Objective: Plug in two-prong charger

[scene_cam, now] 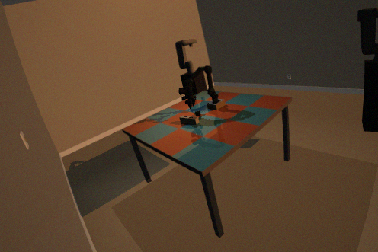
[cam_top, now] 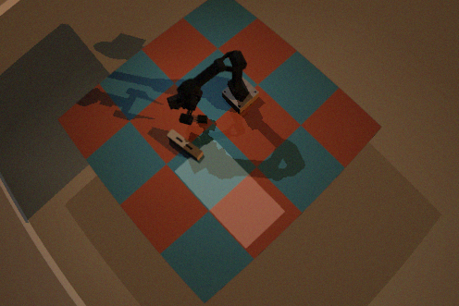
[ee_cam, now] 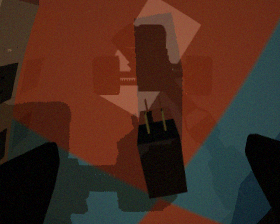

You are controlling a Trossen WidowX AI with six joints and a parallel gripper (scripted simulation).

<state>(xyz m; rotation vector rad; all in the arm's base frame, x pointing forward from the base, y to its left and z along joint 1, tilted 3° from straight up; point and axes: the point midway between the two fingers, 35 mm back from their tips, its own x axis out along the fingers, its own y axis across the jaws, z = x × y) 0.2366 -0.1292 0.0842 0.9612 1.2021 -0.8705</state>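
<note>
- Red and teal squares chequer the table (scene_cam: 267, 116), which stands on dark legs in a dim room with tan and grey walls.
- The arm (cam_top: 217, 69) rises from a base (cam_top: 250, 101) near the table's middle, bends over at the elbow and reaches down toward the table.
- The gripper (cam_top: 194, 117) hangs low over a red square with its jaws spread nearly as wide as they go; nothing is between them.
- In the wrist view the two dark fingers fill the lower corners, well apart, with the charger between them and further down on the table.
- The charger (ee_cam: 159, 156) is a small dark block lying on the table, on a red square close to the edge of a teal one. Its two thin prongs (ee_cam: 155, 121) point away from the camera in the wrist view, up the frame.
- From the top view the charger (cam_top: 202, 118) shows just beside the gripper's tip; whether a finger touches it cannot be told there.
- The strip (cam_top: 185, 144) is a pale, long bar lying near the charger, apart from it, on the side away from the base. Dark slots show on its top; which outlet is which cannot be told at this size.
- A brighter patch of light falls across the squares just past the strip.
- A dark cabinet (scene_cam: 369, 71) stands at the room's right edge in the exterior view.
</note>
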